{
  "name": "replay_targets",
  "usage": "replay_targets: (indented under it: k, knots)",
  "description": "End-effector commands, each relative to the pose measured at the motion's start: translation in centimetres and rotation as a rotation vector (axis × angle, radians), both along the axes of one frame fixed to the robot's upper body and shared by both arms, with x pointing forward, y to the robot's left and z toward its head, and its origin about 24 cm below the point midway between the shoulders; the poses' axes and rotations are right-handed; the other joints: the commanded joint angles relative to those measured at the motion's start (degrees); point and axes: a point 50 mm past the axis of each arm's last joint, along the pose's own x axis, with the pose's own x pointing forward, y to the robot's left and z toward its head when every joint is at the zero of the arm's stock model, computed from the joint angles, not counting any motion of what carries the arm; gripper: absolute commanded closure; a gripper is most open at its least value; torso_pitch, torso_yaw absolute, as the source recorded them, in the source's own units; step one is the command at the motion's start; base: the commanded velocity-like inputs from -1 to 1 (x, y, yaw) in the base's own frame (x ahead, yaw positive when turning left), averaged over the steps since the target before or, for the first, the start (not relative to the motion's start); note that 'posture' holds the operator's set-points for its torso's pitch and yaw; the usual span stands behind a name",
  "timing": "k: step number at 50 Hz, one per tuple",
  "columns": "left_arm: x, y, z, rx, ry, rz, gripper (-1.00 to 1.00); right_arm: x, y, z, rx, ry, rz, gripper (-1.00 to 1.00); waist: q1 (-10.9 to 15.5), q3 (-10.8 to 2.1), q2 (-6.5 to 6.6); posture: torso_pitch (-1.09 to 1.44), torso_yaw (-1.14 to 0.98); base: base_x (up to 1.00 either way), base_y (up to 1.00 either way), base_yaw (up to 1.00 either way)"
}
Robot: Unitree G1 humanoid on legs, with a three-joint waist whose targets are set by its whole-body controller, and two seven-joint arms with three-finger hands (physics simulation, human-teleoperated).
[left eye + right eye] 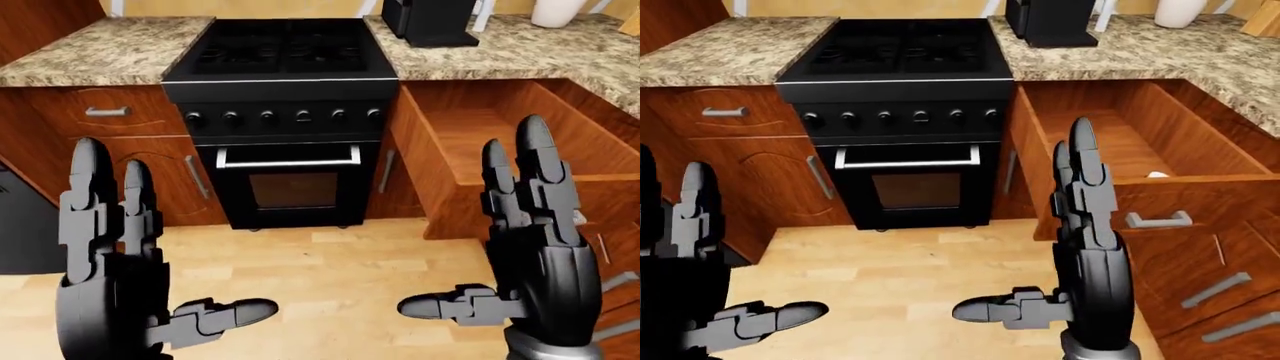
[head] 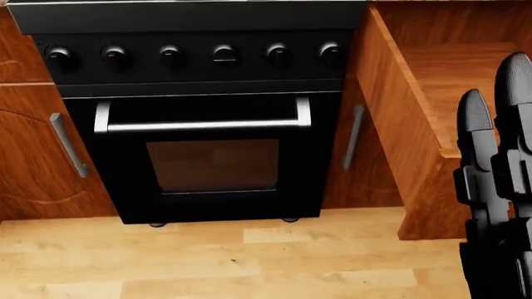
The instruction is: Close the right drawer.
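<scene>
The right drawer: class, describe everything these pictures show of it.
The drawer stands pulled fully out, to the right of the stove and below the granite counter. It looks like reddish-brown wood, with a grey bar handle on its face. A small pale item lies inside. Nothing touches it; the right hand is raised before it, open.

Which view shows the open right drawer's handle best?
The right-eye view: the drawer handle shows whole on the open drawer front, beside the raised right hand. In the left-eye view that hand covers the handle's place; the head view shows only the drawer's side and inside.
</scene>
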Motion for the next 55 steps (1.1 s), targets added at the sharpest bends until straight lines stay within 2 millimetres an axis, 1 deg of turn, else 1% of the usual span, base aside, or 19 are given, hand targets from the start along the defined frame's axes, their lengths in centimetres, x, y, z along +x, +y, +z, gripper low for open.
replay_targets:
  k: [1,18,19,21,28,31,34,36,38,39,40,41,43,48,50,52,53,54,55]
  knots:
    - [-0.9,-0.1,1.1,0.001,-0.099,-0.008,-1.0,-0.5,-0.1,0.9,-0.001,-0.067,-0.009,-1.0,0.0,-0.37,0.09,0.0,0.0,0.0,0.0,0.0]
    - [-0.7,-0.4,1.1,0.009,-0.086,-0.01,-1.0,-0.5,0.0,0.4,0.014,-0.078,-0.009,-1.0,0.1,-0.3,0.17,0.0,0.0,0.0,0.0,0.0]
    - [-0.7,-0.4,1.1,0.01,-0.088,-0.01,-1.0,-0.5,0.1,0.4,0.01,-0.078,-0.006,-1.0,-0.3,-1.0,0.39,0.0,0.0,0.0,0.0,-0.17]
    - [-0.7,-0.4,1.1,0.008,-0.087,-0.01,-1.0,-0.5,0.1,0.4,0.01,-0.079,-0.004,-1.0,-0.8,0.8,0.53,0.0,0.0,0.0,0.0,-0.4]
    - [-0.7,-0.4,1.1,0.011,-0.084,-0.01,-1.0,-0.6,0.1,0.3,0.016,-0.079,0.007,-1.0,-1.5,1.8,-1.02,0.0,0.0,0.0,0.0,-0.55]
    - [-0.7,-0.4,1.1,0.012,-0.086,-0.01,-1.0,-0.6,0.1,0.3,0.015,-0.08,0.009,-1.0,-1.6,1.58,-0.46,0.0,0.0,0.0,0.0,-0.56]
    - [-0.7,-0.5,1.1,0.012,-0.085,-0.013,-1.0,-0.6,0.2,0.3,0.015,-0.08,0.015,-1.0,-1.4,1.82,1.26,0.0,0.0,0.0,0.0,-0.57]
    - [-0.8,-0.5,1.0,0.013,-0.085,-0.013,-1.0,-0.6,0.2,0.2,0.015,-0.078,0.018,-1.0,-1.0,2.27,3.2,0.0,0.0,0.0,0.0,-0.56]
    - [-0.7,-0.6,1.0,0.015,-0.084,-0.015,-1.0,-0.5,0.3,0.0,0.009,-0.07,0.029,-1.0,-0.1,1.96,6.1,0.0,0.0,0.0,0.0,-0.57]
    - [-0.7,-0.6,1.0,0.016,-0.084,-0.015,-1.0,-0.5,0.4,0.0,0.009,-0.071,0.03,-1.0,0.3,2.65,3.65,0.0,0.0,0.0,0.0,-0.55]
    - [-0.7,-0.7,1.0,0.016,-0.084,-0.016,-1.0,-0.5,0.4,0.0,0.008,-0.07,0.03,-1.0,-0.4,2.72,4.69,0.0,0.0,0.0,0.0,-0.56]
    - [-0.7,-0.6,0.9,0.016,-0.084,-0.015,-1.0,-0.5,0.4,0.0,0.009,-0.07,0.03,-1.0,-0.4,2.19,4.66,0.0,0.0,0.0,0.0,-0.56]
    - [-0.7,-0.6,1.0,0.015,-0.084,-0.016,-1.0,-0.5,0.4,0.0,0.007,-0.07,0.03,-1.0,-0.4,1.4,3.91,0.0,0.0,0.0,0.0,-0.57]
    - [-0.7,-0.6,0.9,0.016,-0.083,-0.017,-1.0,-0.5,0.4,-0.1,0.007,-0.068,0.033,-1.0,0.1,1.58,0.78,0.0,0.0,0.0,0.0,-0.56]
    - [-0.7,-0.6,0.9,0.017,-0.084,-0.016,-1.0,-0.5,0.4,-0.1,0.008,-0.068,0.033,-1.0,0.2,1.41,-1.01,0.0,0.0,0.0,0.0,-0.56]
    - [-0.7,-0.6,1.0,0.016,-0.084,-0.017,-1.0,-0.5,0.4,-0.1,0.009,-0.069,0.033,-1.0,-0.4,0.19,-4.56,0.0,0.0,0.0,0.0,-0.57]
    - [-0.7,-0.7,0.9,0.017,-0.084,-0.017,-1.0,-0.4,0.4,-0.1,0.008,-0.068,0.033,-1.0,-1.1,1.33,-2.1,0.0,0.0,0.0,0.0,-0.57]
    - [-0.7,-0.7,0.9,0.018,-0.083,-0.017,-1.0,-0.4,0.4,-0.1,0.007,-0.067,0.034,-1.0,-0.9,1.34,-2.63,0.0,0.0,0.0,0.0,-0.56]
    - [-0.7,-0.7,0.9,0.017,-0.082,-0.017,-1.0,-0.4,0.4,-0.1,0.008,-0.067,0.035,-1.0,-1.6,1.11,-2.25,0.0,0.0,0.0,0.0,-0.57]
